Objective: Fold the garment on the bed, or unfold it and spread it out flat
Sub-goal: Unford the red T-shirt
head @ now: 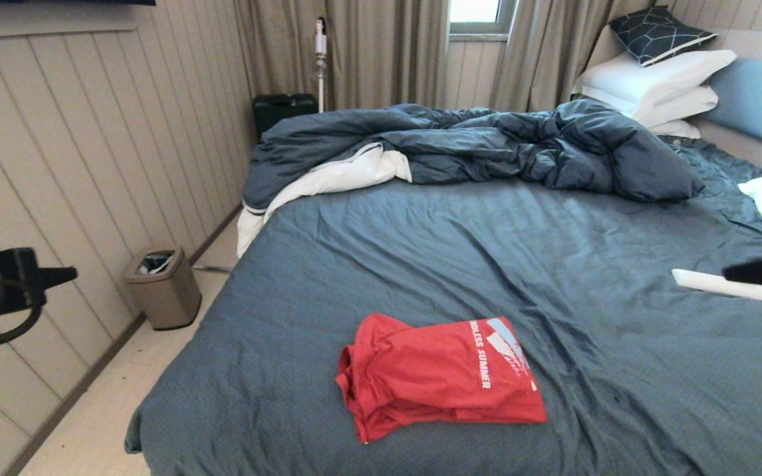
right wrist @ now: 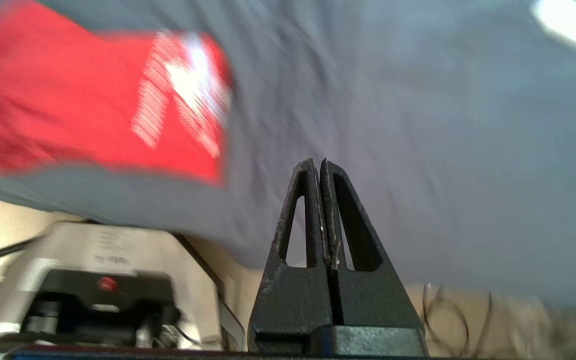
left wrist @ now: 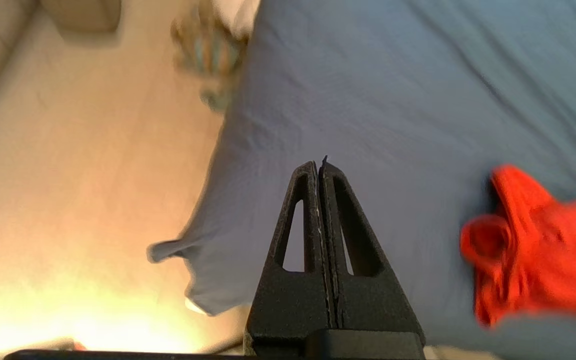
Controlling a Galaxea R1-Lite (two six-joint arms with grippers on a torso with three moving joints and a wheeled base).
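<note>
The garment (head: 440, 373) lies on the bed's (head: 460, 251) near part — duvet (head: 487, 142) behind, bin (head: 164, 287) left.

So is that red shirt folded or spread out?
Folded: the red shirt lies as a compact, layered rectangle on the bed.

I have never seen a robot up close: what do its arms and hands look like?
Each hand is matt black with a rough grainy surface: two narrow wedge-shaped fingers, each with a long triangular cut-out, tapering to a point. The left hand and right hand look alike. A black cable loops beneath the left arm.
</note>
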